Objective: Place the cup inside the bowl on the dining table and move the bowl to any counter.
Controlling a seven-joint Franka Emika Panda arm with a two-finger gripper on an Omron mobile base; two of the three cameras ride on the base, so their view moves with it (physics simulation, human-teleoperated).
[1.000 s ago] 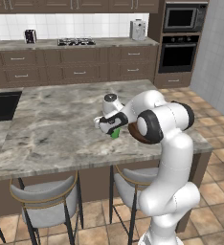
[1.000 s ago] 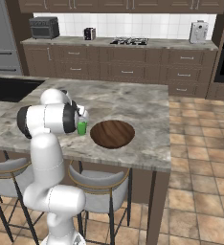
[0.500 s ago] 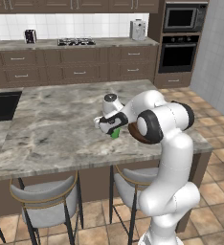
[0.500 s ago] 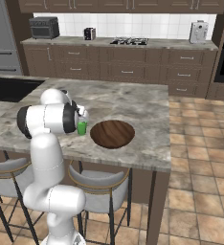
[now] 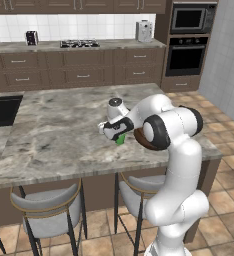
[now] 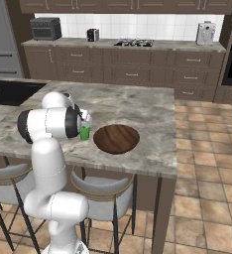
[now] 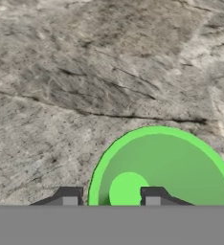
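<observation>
We are watching the gripper [image 7: 111,196] straddling the cup [image 7: 164,167] rim, standing on the dining table [image 6: 138,106], just beside the bowl [image 6: 116,138].

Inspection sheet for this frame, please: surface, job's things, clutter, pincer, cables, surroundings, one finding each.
Surface: dining table, veined marble top on a dark base.
Job's things: cup, green, upright on the table beside the bowl, not in it; the bowl is dark wood and holds nothing.
Clutter: nothing seen on the table near the job's things.
Pincer: pincer is right down at the cup; one fingertip is inside the rim, the other outside; whether they clamp the wall cannot be told.
Cables: nothing seen.
Surroundings: counter with gas hob along the tiled back wall; stools under the table edge; built-in oven to the right.
</observation>
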